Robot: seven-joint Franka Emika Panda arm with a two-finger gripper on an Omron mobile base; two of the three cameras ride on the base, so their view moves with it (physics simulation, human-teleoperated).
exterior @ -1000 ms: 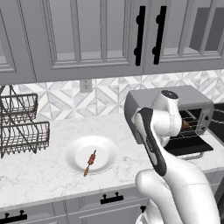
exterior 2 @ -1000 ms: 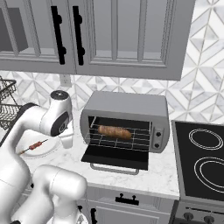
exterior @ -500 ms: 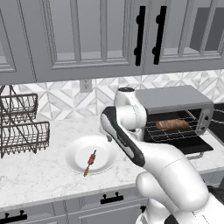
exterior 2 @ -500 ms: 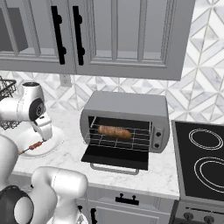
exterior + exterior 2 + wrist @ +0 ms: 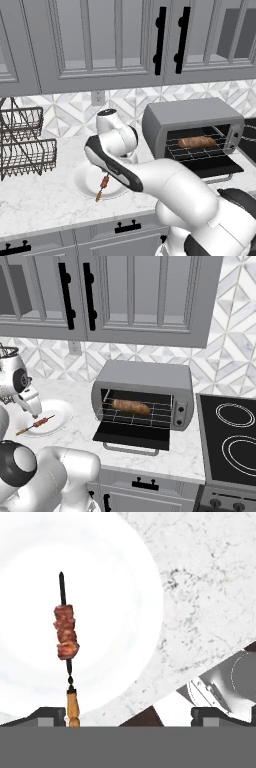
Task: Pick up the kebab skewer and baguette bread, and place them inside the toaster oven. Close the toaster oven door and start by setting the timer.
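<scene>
While the jaws are spread wide and empty, the gripper (image 5: 128, 714) is held above the plate (image 5: 120, 577).
On that plate the kebab skewer (image 5: 66, 637) lies flat, clear for a grasp; well beside the plate, the baguette bread (image 5: 131, 406) rests on the rack inside the toaster oven (image 5: 145, 376), whose toaster oven door (image 5: 132, 435) is left dropped open, apparently for the skewer.

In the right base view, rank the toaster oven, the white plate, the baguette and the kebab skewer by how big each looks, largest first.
1. toaster oven
2. white plate
3 and 4. baguette bread and kebab skewer: similar in length, so not ranked on that; the baguette is clearly thicker and covers more of the picture.
</scene>
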